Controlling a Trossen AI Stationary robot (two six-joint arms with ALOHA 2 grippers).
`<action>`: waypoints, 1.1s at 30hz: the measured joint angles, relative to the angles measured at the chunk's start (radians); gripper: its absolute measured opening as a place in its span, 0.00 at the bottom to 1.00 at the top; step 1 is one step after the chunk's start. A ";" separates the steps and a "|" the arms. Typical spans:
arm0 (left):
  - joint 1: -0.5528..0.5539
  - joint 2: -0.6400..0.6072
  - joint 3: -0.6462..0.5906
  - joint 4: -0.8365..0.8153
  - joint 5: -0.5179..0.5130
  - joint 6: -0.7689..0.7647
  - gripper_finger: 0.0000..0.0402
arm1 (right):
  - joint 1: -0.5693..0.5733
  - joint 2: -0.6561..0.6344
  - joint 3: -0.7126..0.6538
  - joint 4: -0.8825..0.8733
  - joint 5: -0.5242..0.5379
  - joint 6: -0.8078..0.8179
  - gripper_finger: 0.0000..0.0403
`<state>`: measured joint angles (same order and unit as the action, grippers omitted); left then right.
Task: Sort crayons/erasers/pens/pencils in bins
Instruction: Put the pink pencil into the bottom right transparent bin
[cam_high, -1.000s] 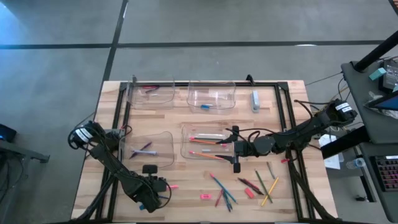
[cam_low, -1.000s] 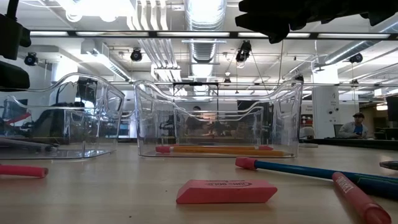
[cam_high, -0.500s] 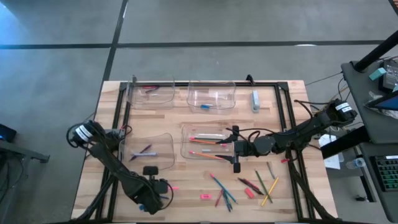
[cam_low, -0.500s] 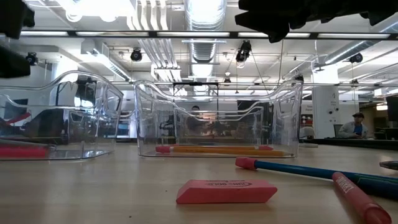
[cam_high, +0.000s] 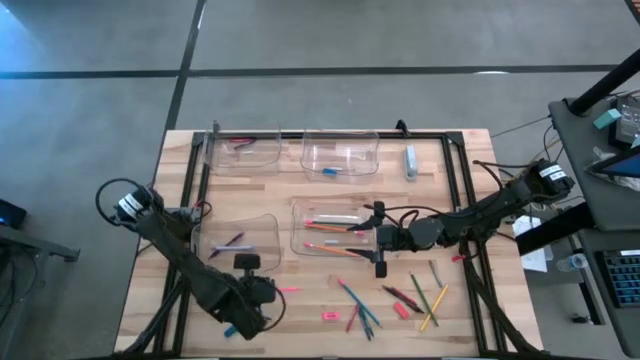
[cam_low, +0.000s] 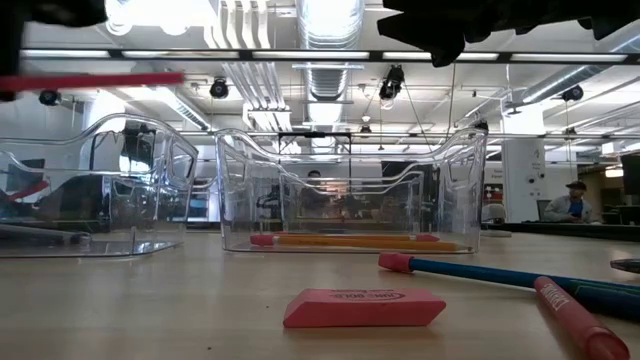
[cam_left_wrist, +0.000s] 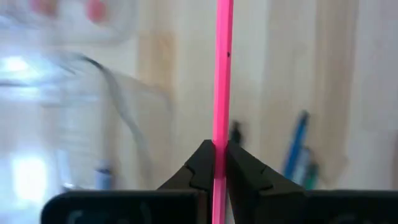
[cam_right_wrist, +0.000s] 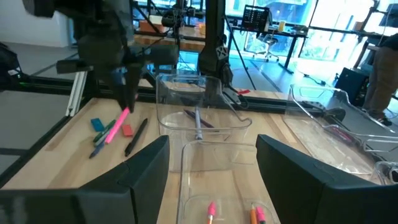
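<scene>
the left gripper (cam_left_wrist: 215, 163) has its jaws pinching a pink pencil (cam_left_wrist: 221, 74) close to one end, lifted clear of the tabletop (cam_high: 300, 320) at the near left. most of the pencil's length sticks out past the jaws, level and unsupported. the right gripper (cam_high: 379, 256) hovers with its jaws spread over the right edge of the pencil bin (cam_high: 330, 229) in the middle, where orange and pink pencils already lie.

the pen bin (cam_high: 238, 241) with the dark pens stands just beside the left arm, between it and the pencil bin. two more bins sit along the far side.

what worries me is that long overhang. a grip so near the end could let the pencil swivel or droop in the jaws. carried to the right, its free end could knock the wall of the pen bin, or drop in there by mistake. the right arm also hangs right at the target bin, so the two arms could crowd each other.

loose crayons (cam_high: 365, 315), pencils and an eraser (cam_low: 363, 307) lie on the near tabletop, yet to be sorted.
</scene>
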<state>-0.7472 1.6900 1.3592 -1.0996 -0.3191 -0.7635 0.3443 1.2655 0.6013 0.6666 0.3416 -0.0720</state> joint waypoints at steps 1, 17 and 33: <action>0.017 -0.005 0.007 -0.005 -0.022 0.029 0.02 | 0.000 0.000 0.000 0.001 0.000 0.000 0.57; 0.449 -0.010 0.056 0.292 -0.101 0.775 0.02 | 0.046 -0.087 -0.026 0.042 -0.110 -0.022 0.57; 0.616 0.003 -0.074 0.673 0.060 1.033 0.02 | 0.060 -0.262 -0.232 0.279 -0.106 0.046 0.57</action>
<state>-0.1314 1.6928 1.2856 -0.4263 -0.2592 0.2691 0.4038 1.0036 0.3693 0.9458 0.2356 -0.0259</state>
